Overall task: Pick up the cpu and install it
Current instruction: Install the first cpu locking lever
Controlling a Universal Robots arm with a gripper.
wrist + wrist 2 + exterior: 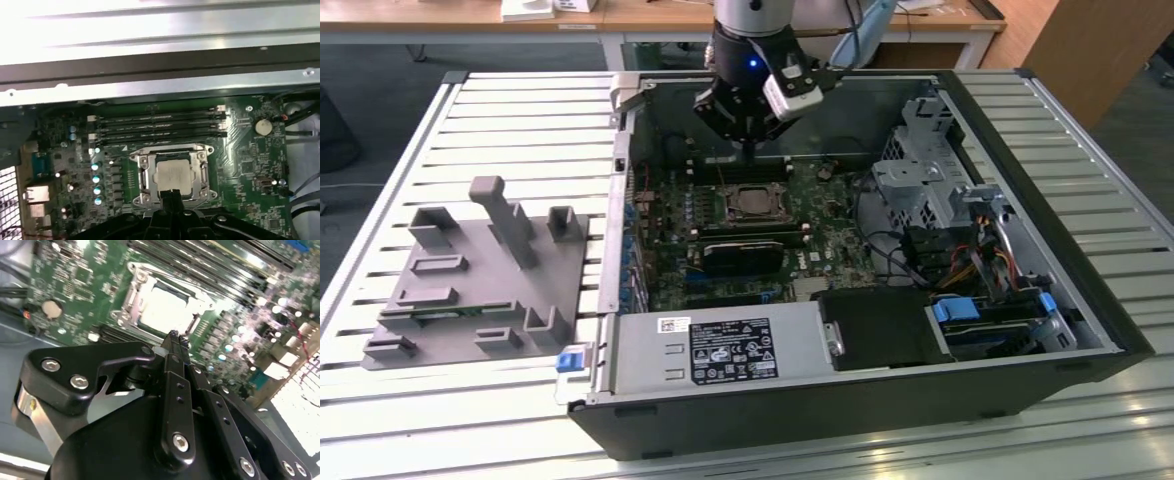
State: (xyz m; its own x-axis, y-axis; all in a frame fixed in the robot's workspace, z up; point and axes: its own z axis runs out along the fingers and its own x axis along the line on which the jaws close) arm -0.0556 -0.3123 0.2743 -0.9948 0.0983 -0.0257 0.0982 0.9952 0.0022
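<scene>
- The fingers (172,340) are pressed together and hold nothing, poised over the motherboard (240,150) inside the open computer case (1067,300).
- Just beyond their tips, apart from them, the cpu (173,176) lies flat in its socket (172,172).
- Judging by this, placement looks done; the socket frame appears unlatched.

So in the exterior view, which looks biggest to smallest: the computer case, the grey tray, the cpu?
1. Computer case, by far the biggest.
2. Grey tray, beside the case on the exterior view's left.
3. Cpu, a tiny square in its socket, under the gripper.
</scene>
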